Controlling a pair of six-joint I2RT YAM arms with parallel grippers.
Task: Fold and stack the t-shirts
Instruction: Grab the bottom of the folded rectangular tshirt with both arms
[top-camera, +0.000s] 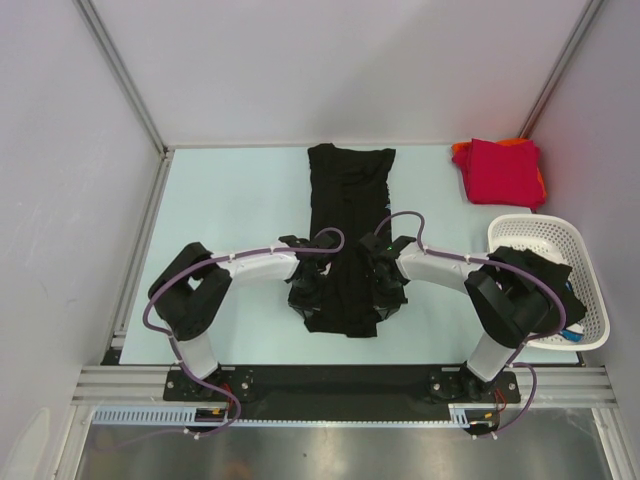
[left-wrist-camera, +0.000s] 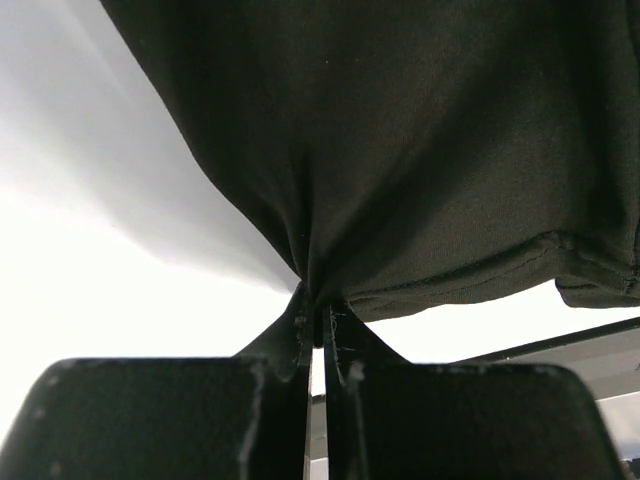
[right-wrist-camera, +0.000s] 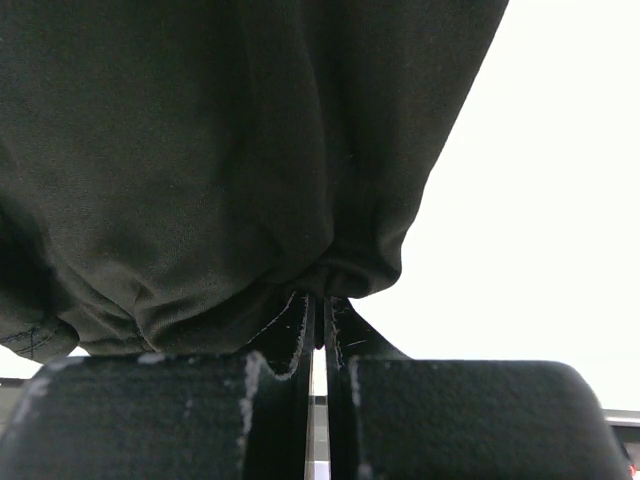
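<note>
A black t-shirt (top-camera: 348, 190) lies as a long strip down the middle of the pale table, its near end bunched and lifted between my two grippers. The left gripper (top-camera: 306, 290) is shut on the near-left corner of that shirt (left-wrist-camera: 400, 160), cloth pinched at its fingertips (left-wrist-camera: 300, 315). On the near-right corner my right gripper (top-camera: 388, 290) is shut too, the black cloth (right-wrist-camera: 200, 150) gathered above its fingertips (right-wrist-camera: 336, 318). A folded crimson red t-shirt (top-camera: 503, 170) rests on an orange one (top-camera: 461, 150) at the far right.
A white lattice basket (top-camera: 585, 262) stands at the right edge, with dark cloth (top-camera: 530, 265) in it and the right arm's elbow over it. Grey walls and metal posts enclose the table on three sides.
</note>
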